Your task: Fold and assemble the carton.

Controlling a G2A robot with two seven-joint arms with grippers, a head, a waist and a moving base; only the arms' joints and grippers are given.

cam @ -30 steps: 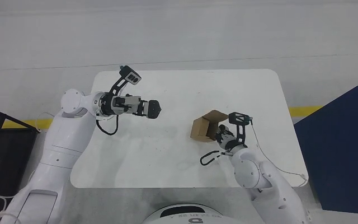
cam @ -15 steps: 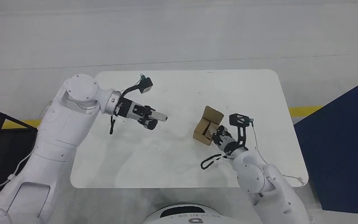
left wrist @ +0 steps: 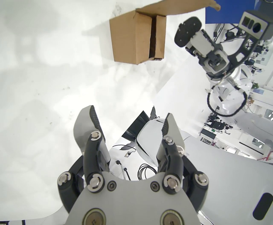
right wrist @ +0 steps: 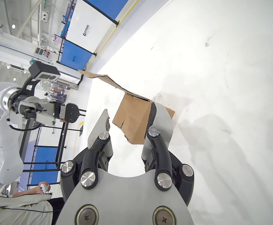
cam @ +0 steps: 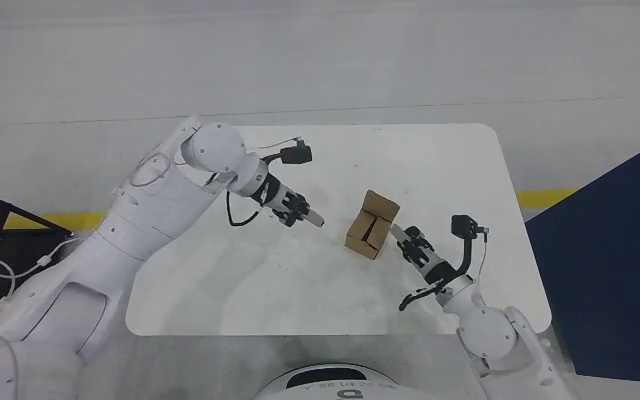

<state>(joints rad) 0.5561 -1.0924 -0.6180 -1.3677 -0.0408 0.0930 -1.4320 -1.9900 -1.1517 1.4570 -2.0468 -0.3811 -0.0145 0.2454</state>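
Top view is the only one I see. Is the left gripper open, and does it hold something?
Observer: The left gripper is open and holds nothing. It points at the carton and is apart from it.
Operator: Is the carton side toward it closed?
Observer: Nearly. Two flaps meet there with a dark gap between them, and a third flap sticks out open.
Operator: And the right gripper?
Observer: The right gripper is open too. A carton corner lies just ahead of it; I cannot tell if they touch. That corner's edge has a tear.
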